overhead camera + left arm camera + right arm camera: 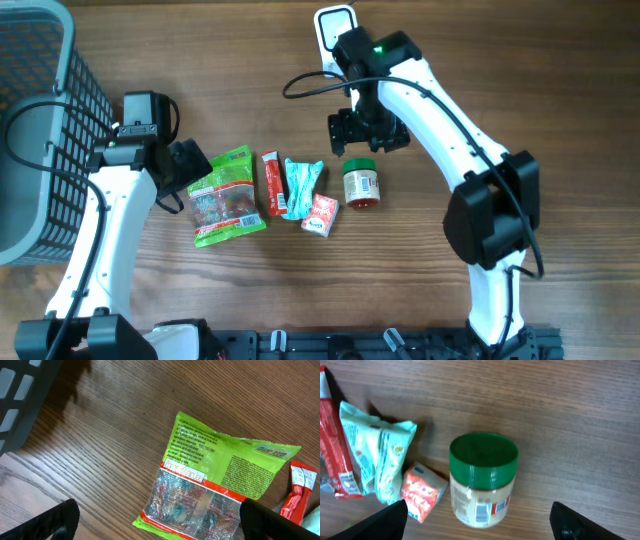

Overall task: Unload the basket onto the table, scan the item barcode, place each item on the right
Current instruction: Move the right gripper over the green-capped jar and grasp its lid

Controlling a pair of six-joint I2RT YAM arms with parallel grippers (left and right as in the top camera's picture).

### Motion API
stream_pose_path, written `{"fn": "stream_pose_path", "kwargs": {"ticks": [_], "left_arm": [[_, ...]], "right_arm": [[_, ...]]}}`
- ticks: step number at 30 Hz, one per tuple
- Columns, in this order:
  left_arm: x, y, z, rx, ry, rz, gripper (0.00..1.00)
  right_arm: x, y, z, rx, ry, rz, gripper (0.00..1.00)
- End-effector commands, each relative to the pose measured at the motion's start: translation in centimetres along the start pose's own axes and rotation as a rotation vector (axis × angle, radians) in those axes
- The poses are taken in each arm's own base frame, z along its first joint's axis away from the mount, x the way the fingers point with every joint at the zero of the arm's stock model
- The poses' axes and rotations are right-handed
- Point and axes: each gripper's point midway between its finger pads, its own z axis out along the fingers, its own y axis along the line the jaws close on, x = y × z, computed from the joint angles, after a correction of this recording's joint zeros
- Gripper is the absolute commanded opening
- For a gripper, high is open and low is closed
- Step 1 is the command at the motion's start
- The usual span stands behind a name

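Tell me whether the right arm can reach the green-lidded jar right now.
Probably yes: the right gripper hangs open close by the green-lidded jar, with nothing between them.

We found the wooden table (pixel 560 90) carrying a green bag (pixel 225 195), red stick (pixel 273 183), teal packet (pixel 302 187), orange box (pixel 321 215), jar (pixel 361 183) and basket (pixel 40 150).

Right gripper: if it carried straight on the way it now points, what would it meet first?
Probably the green-lidded jar, centred ahead of the right gripper in its wrist view, jaws open; the gap to it is unclear.
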Motion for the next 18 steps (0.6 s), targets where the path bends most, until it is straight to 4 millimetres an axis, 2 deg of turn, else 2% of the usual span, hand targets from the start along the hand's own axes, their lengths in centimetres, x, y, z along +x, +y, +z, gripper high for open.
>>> {"fn": "stream_pose_path", "kwargs": {"ticks": [1, 4, 8, 12, 15, 18], "left_arm": [[-0.5, -0.1, -0.4, 0.009, -0.014, 0.001, 1.0], [-0.5, -0.1, -0.4, 0.009, -0.014, 0.001, 1.0], [-0.5, -0.1, -0.4, 0.009, -0.014, 0.001, 1.0], [-0.5, -0.1, -0.4, 0.009, -0.014, 0.001, 1.0], [-0.5, -0.1, -0.4, 0.009, -0.014, 0.001, 1.0], [-0.5, -0.1, -0.4, 0.009, -0.014, 0.001, 1.0]], "right_arm": [[-0.5, -0.2, 0.9, 0.019, -0.008, -0.006, 0.92], [-0.4, -0.3, 1.9, 0.021, -0.001, -0.005, 0.92], [0.1, -0.7, 4.2, 0.025, 0.023, -0.024, 0.92], [0.4, -0.2, 6.7, -0.021, 0.029, -0.055, 0.92], [0.6, -0.4, 7.9, -0.02, 0.032, -0.055, 0.92], [0.4, -0.4, 8.1, -0.022, 0.023, -0.056, 0.89]]}}
